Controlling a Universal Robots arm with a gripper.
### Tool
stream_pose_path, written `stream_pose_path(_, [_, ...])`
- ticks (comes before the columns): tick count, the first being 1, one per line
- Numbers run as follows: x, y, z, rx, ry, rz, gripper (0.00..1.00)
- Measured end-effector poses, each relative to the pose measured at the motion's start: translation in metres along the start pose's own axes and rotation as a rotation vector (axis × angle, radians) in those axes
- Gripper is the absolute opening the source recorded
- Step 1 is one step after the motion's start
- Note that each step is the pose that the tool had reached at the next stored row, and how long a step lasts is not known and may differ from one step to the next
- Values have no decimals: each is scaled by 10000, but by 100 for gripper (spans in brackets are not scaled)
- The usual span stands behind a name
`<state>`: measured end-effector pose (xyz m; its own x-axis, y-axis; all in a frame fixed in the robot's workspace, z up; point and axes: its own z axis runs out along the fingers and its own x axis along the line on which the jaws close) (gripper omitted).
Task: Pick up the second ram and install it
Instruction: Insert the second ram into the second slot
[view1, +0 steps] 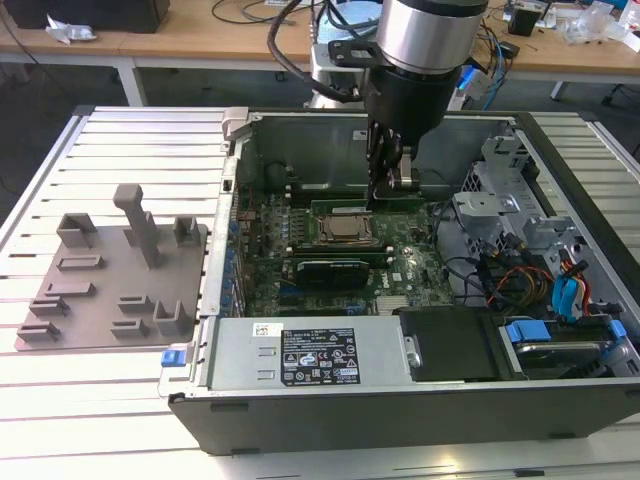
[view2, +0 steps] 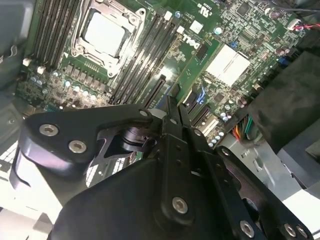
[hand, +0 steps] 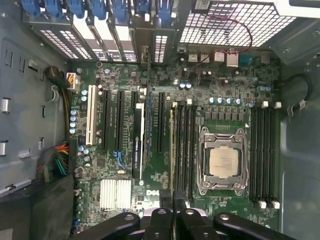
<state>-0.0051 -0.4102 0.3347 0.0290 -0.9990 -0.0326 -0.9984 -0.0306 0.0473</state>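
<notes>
My claw (view1: 385, 190) hangs inside the open computer case (view1: 400, 410), above the motherboard (view1: 400, 270) and near the square silver processor (view1: 345, 228). In both wrist views my two fingers lie pressed together at the tips (view2: 170, 102) (hand: 173, 197), and I can see a thin green stick pinched between them.

The second ram (hand: 172, 150) is held in my fingertips, above the board. In the first wrist view it shows as a thin pale line held on edge, next to the bank of long slots beside the processor (hand: 223, 162), and my fingertips line up with its length. In the exterior view that bank lies on the nearer side of the processor, and the stick (view1: 335, 266) shows at my fingertips as a green strip, by the processor's far side. It is not in any slot.

In the second wrist view the processor (view2: 102, 34) sits in its metal frame, dark slots running along both sides.

The grey fixture plate (view1: 100, 290) with its upright blocks lies outside the case, at the exterior view's left, on the ribbed table (view1: 120, 140)
</notes>
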Motion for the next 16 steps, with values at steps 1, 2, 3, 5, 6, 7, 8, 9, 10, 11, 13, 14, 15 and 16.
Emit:
stream_pose_path(1, [1,-1,30,0,0,0,13])
stream_pose_path(2, [2,-3,59,1,-1,0,13])
stream_pose_path(3, [3,-4,86,0,0,-1,13])
stream_pose_path(5, [4,-6,124,0,0,0,13])
stream_pose_path(6, [4,-7,139,0,0,0,13])
stream_pose_path(7, [5,-7,149,0,0,0,13])
stream_pose_path(8, [5,-7,159,0,0,0,13])
stream_pose_path(9, [6,-8,172,0,0,-1,13])
stream_pose_path(10, [6,-9,195,0,0,0,13])
stream_pose_path(11, [7,-10,212,0,1,0,13])
stream_pose_path(13, [8,-12,254,0,1,0,13])
stream_pose_path(14, [9,-13,271,-1,2,0,13])
stream_pose_path(15, [9,-14,292,0,2,0,13])
stream_pose_path(16, [10,-15,314,0,1,0,13])
